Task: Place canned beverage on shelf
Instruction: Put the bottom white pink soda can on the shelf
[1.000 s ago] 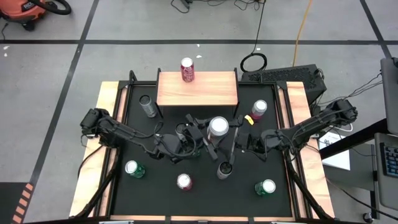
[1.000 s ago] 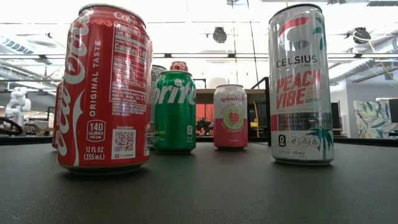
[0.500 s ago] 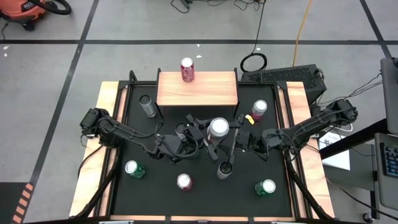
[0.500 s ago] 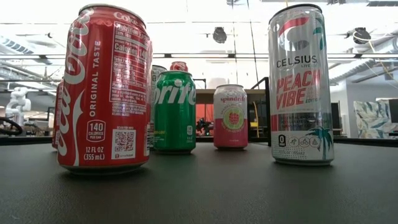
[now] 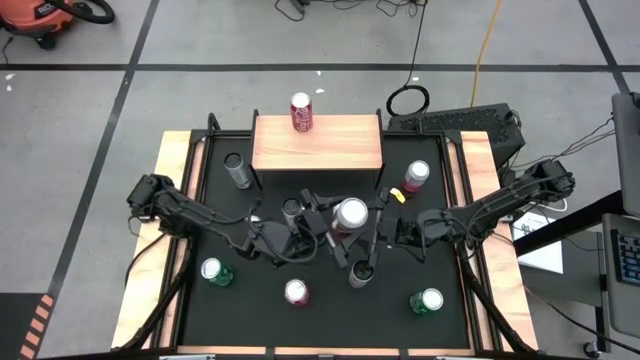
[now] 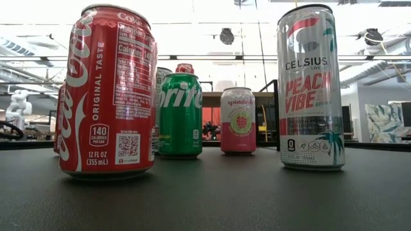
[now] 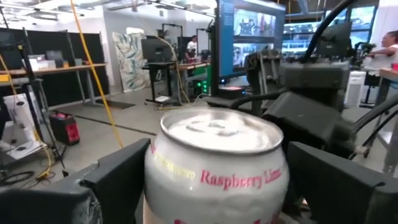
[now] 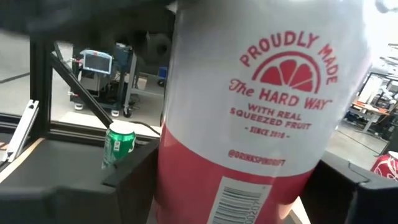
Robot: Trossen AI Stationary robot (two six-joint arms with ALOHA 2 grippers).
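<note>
A white and pink Spindrift can (image 5: 350,213) hangs upright above the middle of the black mat, between my two grippers. My right gripper (image 5: 368,222) comes from the table's right and is shut on it. My left gripper (image 5: 328,224) comes from the left and stands open; its fingers (image 7: 118,180) flank the can's upper body (image 7: 214,168), with a gap showing on one side. The shelf (image 5: 340,150), wood-topped, stands at the far edge with a red can (image 5: 301,112) upright on it. Neither gripper shows in the low view. My right gripper pinches the can's side wall (image 8: 171,186) between its two fingers (image 8: 134,180), on the pink lower part of the body. The fingers come level from the table's right. The can stands upright in the hold, lifted clear of the mat.
Several cans stand on the mat (image 5: 250,300): a grey one (image 5: 237,170) and a pink one (image 5: 416,175) near the shelf, and green (image 5: 214,271), red (image 5: 296,292), dark (image 5: 360,272) and green (image 5: 427,300) ones toward the near edge. A keyboard (image 5: 450,122) lies to the right of the shelf.
The held can's top has shifted slightly toward the table's near edge, and my left hand has drifted a little with it. The can stays upright and clear of the mat.
</note>
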